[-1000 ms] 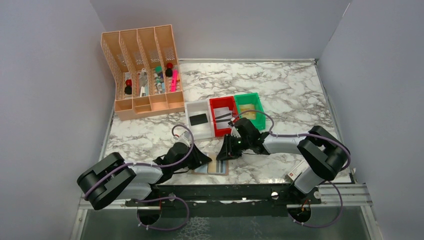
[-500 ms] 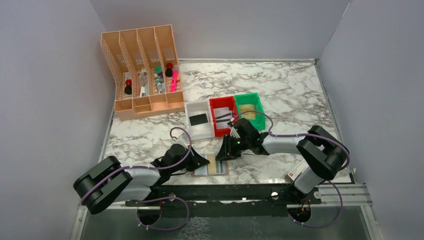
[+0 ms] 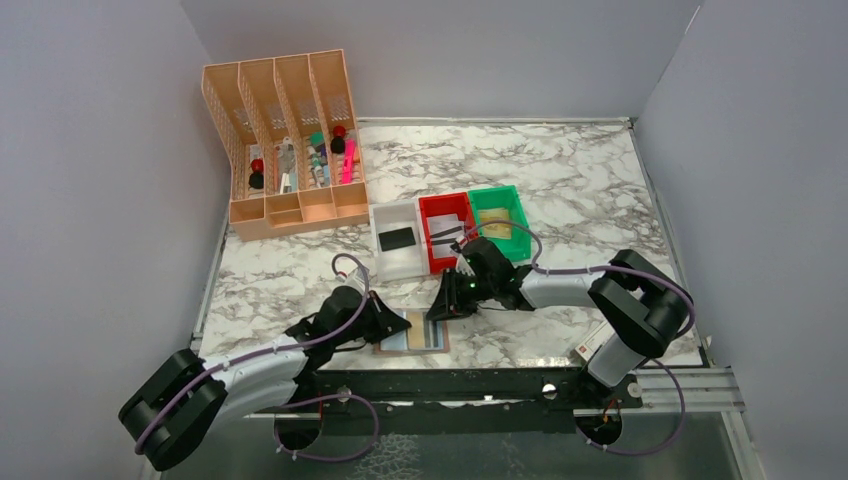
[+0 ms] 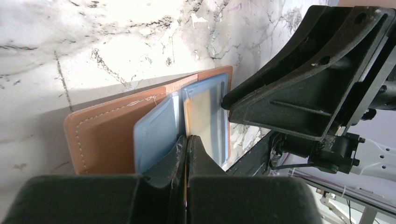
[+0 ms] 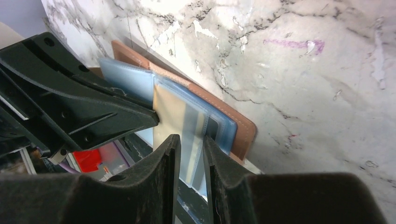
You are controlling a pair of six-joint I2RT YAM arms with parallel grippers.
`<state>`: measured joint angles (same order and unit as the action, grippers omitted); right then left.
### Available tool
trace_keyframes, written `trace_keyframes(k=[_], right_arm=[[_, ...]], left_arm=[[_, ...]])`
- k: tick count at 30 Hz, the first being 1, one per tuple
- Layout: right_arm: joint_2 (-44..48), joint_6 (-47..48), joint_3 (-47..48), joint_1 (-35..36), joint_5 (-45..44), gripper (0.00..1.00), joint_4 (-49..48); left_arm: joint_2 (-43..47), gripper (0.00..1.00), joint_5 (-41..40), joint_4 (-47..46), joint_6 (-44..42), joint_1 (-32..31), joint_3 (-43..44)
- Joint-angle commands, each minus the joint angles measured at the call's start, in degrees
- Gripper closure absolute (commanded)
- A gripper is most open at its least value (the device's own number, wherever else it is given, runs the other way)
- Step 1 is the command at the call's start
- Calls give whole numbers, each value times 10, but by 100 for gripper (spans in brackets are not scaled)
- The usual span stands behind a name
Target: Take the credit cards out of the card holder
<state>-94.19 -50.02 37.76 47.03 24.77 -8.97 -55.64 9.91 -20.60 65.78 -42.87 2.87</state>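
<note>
The brown card holder point(image 3: 420, 340) lies open near the table's front edge, its pale blue inner sleeves point(image 4: 156, 130) facing up. A tan credit card point(image 4: 201, 116) sits in the middle sleeve. My left gripper point(image 4: 187, 137) is shut, and the card's near edge runs into the seam between its tips. From the opposite side, my right gripper point(image 5: 190, 137) has its fingertips down on the card holder point(image 5: 243, 128). Its jaws stand a narrow gap apart, astride the clear sleeve edge beside the card point(image 5: 170, 114). The two grippers point(image 3: 400, 325) point(image 3: 440, 308) nearly touch.
Behind the card holder stand three small bins in a row. The white bin point(image 3: 380, 215) holds a dark card point(image 3: 397, 238), the red bin point(image 3: 428, 205) a dark item, and the green bin point(image 3: 480, 195) a tan card point(image 3: 498, 228). A peach desk organizer point(image 3: 290, 140) stands back left.
The left jaws have closed at the card's edge, and the left arm has drawn back to the left. The card holder has slid slightly left, with the right gripper following on it.
</note>
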Motion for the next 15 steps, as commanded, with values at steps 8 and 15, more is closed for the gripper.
trace_keyframes(k=[8,15], right_arm=[[-46,35,-30,-2,-96,69,103],[-53,48,-18,-2,-117,70,127]], left_arm=[[75,100,1,108,-37,24,8],[87,100,-3,143,-52,27,23]])
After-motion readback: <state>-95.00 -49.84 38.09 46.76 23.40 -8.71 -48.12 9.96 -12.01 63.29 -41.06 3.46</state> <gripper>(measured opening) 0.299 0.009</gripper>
